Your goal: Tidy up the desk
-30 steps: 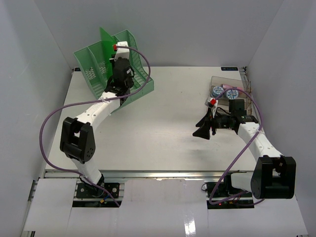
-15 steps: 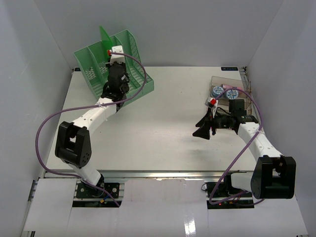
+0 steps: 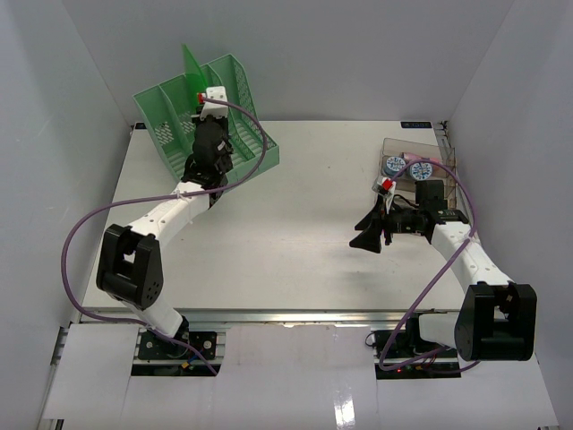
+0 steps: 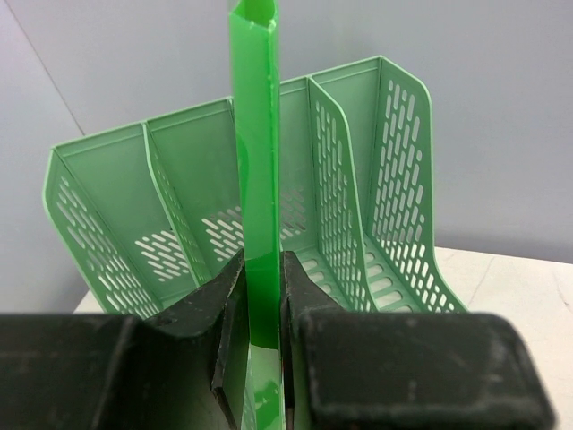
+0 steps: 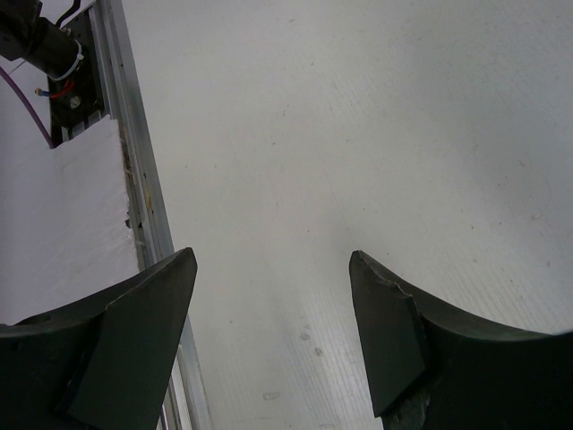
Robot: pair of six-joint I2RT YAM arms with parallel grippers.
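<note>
the left arm (image 3: 166,210) rises from its base at the near left, bends at a raised elbow, and stretches its forearm toward the far left. its wrist tips upward, and the left gripper (image 4: 261,305) has its jaws pinched nearly together on a thin green sheet (image 4: 258,134) held upright. the right arm (image 3: 461,251) leans in from the near right, forearm low. the right gripper (image 5: 273,264) points left, its jaws spread wide with nothing between them.
</note>
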